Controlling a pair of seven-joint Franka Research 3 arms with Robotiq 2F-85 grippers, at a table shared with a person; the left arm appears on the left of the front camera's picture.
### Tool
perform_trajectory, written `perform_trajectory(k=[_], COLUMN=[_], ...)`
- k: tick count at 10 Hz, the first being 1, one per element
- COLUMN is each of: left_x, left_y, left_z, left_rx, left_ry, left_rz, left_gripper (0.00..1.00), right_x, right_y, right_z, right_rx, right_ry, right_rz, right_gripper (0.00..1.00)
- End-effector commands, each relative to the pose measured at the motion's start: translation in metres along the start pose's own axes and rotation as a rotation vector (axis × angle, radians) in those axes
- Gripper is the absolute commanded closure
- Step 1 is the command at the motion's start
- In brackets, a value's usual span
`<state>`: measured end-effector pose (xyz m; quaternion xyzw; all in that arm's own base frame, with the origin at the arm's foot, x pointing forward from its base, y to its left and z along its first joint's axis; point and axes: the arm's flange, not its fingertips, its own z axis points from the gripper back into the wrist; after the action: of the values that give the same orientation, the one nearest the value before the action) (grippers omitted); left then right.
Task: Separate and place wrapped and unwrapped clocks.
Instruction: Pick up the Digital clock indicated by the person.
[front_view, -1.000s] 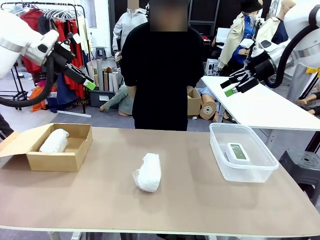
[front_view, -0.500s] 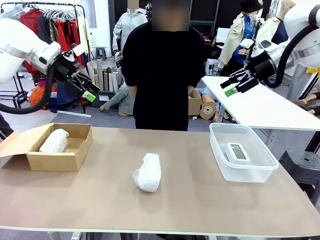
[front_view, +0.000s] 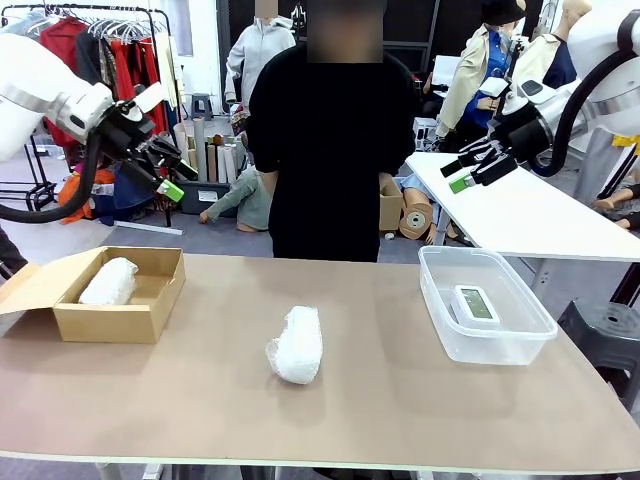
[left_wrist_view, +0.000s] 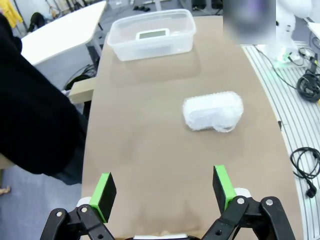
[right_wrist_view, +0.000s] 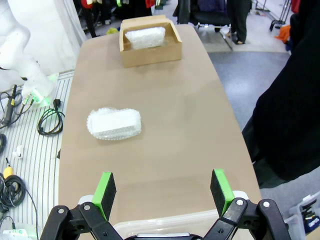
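Wrapped bundle (front_view: 296, 345) lies well below and between the two open, empty sets of jaws.

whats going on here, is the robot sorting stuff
A sorting job, partway done. One wrapped bundle lies in the cardboard box, the clock sits in the clear tub, and a second wrapped bundle lies loose mid-table. The left gripper and right gripper hang open in the air, holding nothing. A person stands at the far side.
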<state>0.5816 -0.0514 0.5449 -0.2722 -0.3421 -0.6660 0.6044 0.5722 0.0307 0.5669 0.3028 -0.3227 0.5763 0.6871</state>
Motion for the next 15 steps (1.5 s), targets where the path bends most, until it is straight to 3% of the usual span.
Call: perform_trajectory(k=[1,15], left_x=[0.0015,-0.0018], left_y=[0.0061,0.0024], left_z=[-0.0007,0.0001], left_rx=[0.024,0.013], left_ry=[0.004,0.005], left_rz=[0.036,0.014], left_gripper=[0.00,0.00], right_x=[0.0007,0.0007], right_y=[0.0006,0.0006], right_z=[0.0007,0.0007], right_rx=[-0.001,-0.001], right_ry=[-0.001,-0.001], right_rz=[0.001,0.001], right_gripper=[0.00,0.00])
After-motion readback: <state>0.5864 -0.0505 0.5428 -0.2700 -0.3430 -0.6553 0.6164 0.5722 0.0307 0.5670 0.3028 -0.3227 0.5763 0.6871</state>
